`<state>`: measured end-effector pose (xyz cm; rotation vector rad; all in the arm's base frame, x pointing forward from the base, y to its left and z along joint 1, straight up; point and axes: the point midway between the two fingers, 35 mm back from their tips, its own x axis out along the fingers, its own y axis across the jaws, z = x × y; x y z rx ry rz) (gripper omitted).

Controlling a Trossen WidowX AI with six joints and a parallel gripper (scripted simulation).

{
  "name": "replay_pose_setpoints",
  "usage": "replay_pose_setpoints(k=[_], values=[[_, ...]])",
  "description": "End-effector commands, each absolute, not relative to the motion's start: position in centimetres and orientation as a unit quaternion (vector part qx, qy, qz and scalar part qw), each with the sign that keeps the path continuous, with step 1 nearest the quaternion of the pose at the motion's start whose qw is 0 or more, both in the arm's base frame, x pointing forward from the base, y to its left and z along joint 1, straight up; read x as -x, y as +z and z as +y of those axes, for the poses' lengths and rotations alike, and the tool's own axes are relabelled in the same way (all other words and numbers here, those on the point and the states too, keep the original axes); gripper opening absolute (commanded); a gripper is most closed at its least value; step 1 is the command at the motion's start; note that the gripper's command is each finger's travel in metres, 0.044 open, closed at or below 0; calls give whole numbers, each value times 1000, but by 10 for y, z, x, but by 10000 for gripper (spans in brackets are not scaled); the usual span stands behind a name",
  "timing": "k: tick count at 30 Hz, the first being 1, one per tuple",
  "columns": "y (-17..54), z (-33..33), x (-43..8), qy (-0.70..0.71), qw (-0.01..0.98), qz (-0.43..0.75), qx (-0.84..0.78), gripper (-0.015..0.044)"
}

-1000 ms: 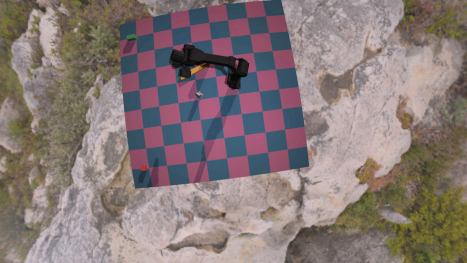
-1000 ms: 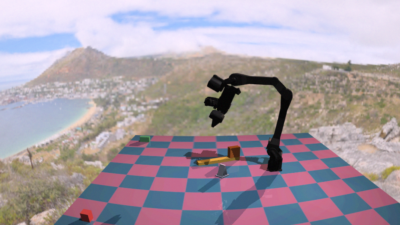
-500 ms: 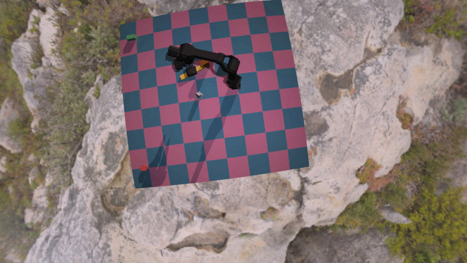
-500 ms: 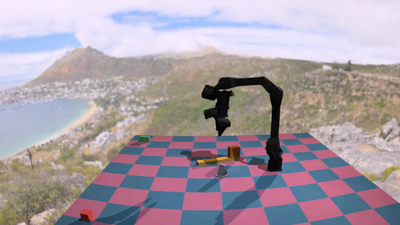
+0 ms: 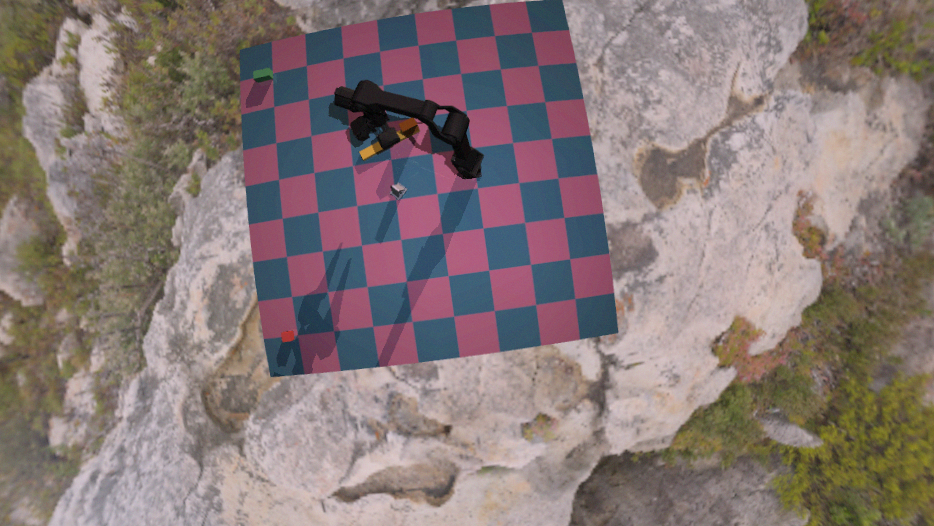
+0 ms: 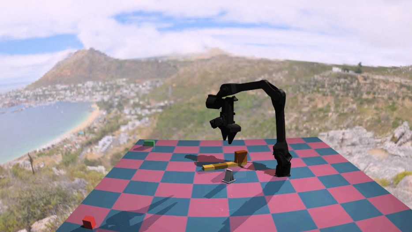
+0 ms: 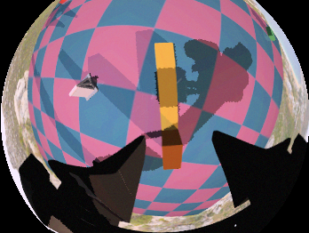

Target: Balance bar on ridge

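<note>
And here's the black parallel-jaw gripper (image 6: 227,141) (image 7: 180,138), fingers standing wide with nothing between them, pointing down above the long yellow bar (image 5: 367,152) (image 6: 219,166) (image 7: 167,89)! The bar lies flat on the pink-and-blue checked table (image 5: 549,280) (image 6: 207,207) (image 7: 126,20), and look at its load: an upright orange-brown block (image 5: 409,125) (image 6: 240,157) (image 7: 171,156) at the end nearer the black arm (image 5: 405,103) (image 6: 279,123). That lump presumably makes one end heavy, so the balance point should sit off the middle, towards the block.

In the wrist view, the fingers stand either side of the bar's line, one to each flank, and that makes sense: a squeeze across the narrow width looks like the natural grip. The wide spread leaves room to come down around it without knocking it. The step in hand looks like lining up for the pick; the bar is not yet on its support.

And there's the target, the small grey wedge-shaped ridge (image 5: 398,190) (image 6: 228,176) (image 7: 85,86), standing just beside the bar, apart from it! It's a narrow perch, so a grip too far from the heavy end could let the bar tip in the fingers, and a poor placement could drop one end to the table.
</note>
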<state>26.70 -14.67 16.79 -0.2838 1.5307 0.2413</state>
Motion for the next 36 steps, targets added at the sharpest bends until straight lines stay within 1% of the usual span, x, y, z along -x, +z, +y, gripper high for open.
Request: replay_pose_setpoints(k=[1,13,36], values=[[150,-147,-269,115,704,690,126,315],[74,-147,-268,115,704,690,126,315],[47,-147,-268,115,704,690,126,315]])
